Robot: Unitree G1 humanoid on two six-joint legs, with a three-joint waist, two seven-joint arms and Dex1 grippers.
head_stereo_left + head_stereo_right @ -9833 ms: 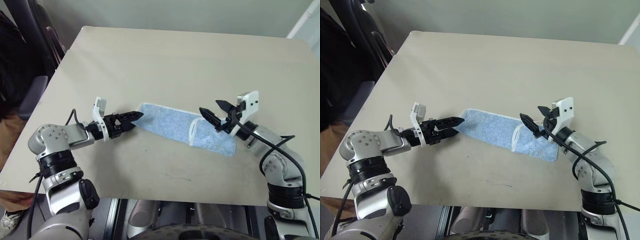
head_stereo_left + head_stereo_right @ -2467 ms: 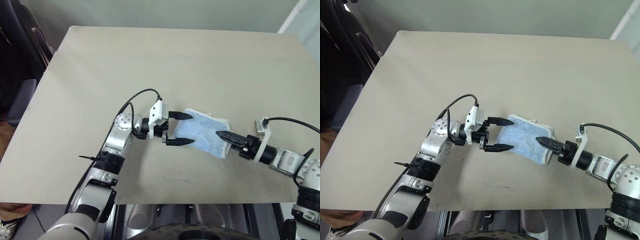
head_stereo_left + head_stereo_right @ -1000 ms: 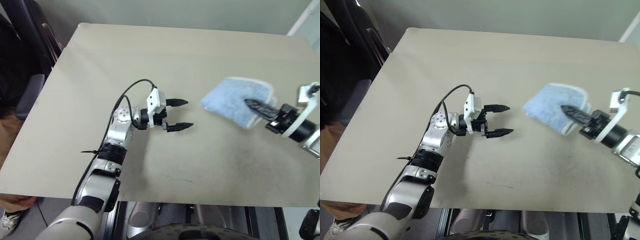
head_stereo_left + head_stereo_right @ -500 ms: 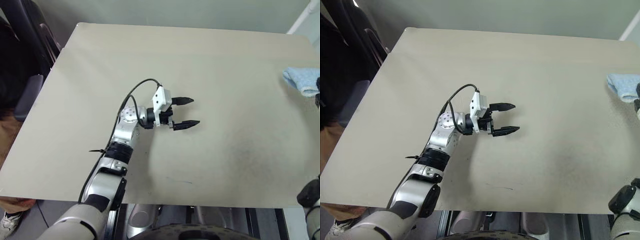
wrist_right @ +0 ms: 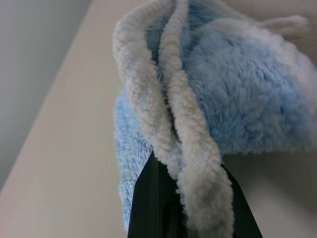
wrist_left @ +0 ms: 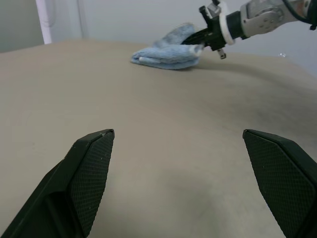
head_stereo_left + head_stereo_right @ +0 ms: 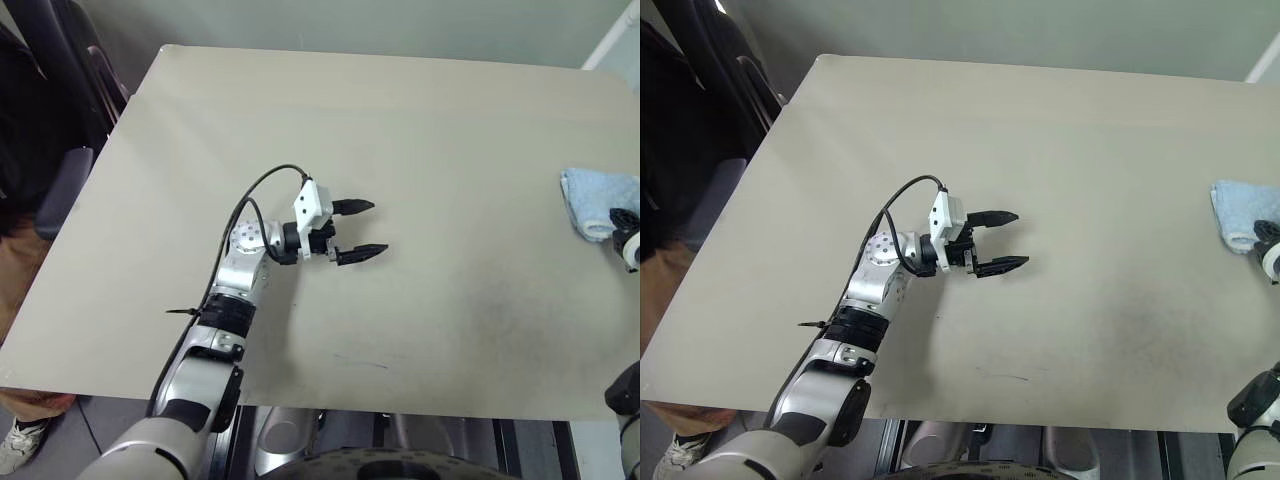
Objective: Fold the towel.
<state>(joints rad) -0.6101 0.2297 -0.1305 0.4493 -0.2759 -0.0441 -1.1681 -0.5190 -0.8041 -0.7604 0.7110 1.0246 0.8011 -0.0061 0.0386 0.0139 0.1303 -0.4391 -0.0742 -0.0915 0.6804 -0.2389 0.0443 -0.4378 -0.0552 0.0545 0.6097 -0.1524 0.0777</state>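
Folded towel at the table's right edge, pinched by the right gripper.
Head views: the towel point(image 7: 596, 201) lies bunched at three o'clock on the table point(image 7: 420, 130); the left gripper point(image 7: 355, 231) hangs spread near the centre. Left wrist view: the right gripper point(image 6: 200, 38) touches the towel. Right wrist view: its fingers point(image 5: 153, 203) are closed on the white-corded edge.

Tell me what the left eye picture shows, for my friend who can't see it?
A folded light blue towel lies near the right edge of a beige table, pinched by the right gripper. The left gripper hovers open over the table's middle, holding nothing.
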